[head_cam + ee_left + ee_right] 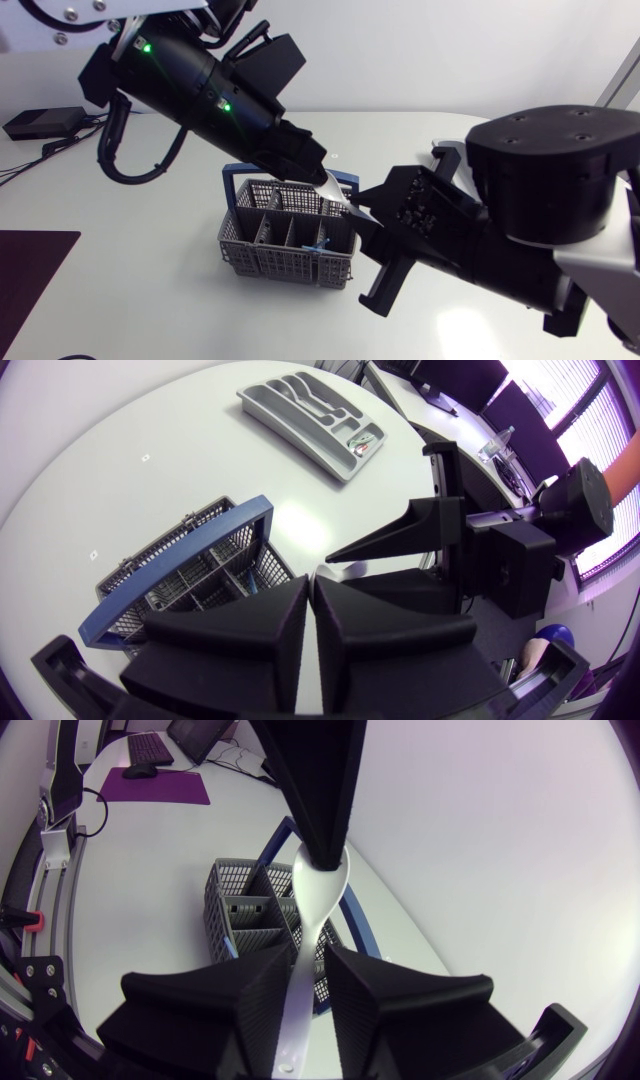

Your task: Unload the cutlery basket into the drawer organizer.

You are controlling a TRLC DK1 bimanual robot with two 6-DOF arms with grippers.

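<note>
L tool [322, 180] is clenched on the bowl end of a white spoon [335, 193], fingers nearly together w/ only a thin slit between them in the L wrist view. It hangs above the basket [285, 262], over the blue handle side. The spoon handle sticks out from the L tool toward the R tool [362, 215], clear of the basket.

R tool is released. In its own wrist view the spoon [318, 895] handle runs between its fingers [260, 990], w/ a sliver of gap showing on one side, so no two-sided grip. L tool [322, 840] is straight ahead of the R tool there, tip to tip and very near. Basket [235, 910] lies below and ahead of the R tool, upright on the counter [150, 280]. It is grey mesh w/ several compartments and a blue handle frame. A small blue item sits in a compartment on the R tool's side; can't tell what it is.

From the L wrist view the basket [190, 575] is just under and beside the L tool [310, 595], and the R tool [330, 565] is right ahead of it. The grey organizer [290, 438] lies well ahead of the L tool, far from the basket, flat on the counter. Some cutlery is in its end compartment; details too small.

A dark mat [30, 270] lies well off behind the L tool, near the counter edge.
</note>
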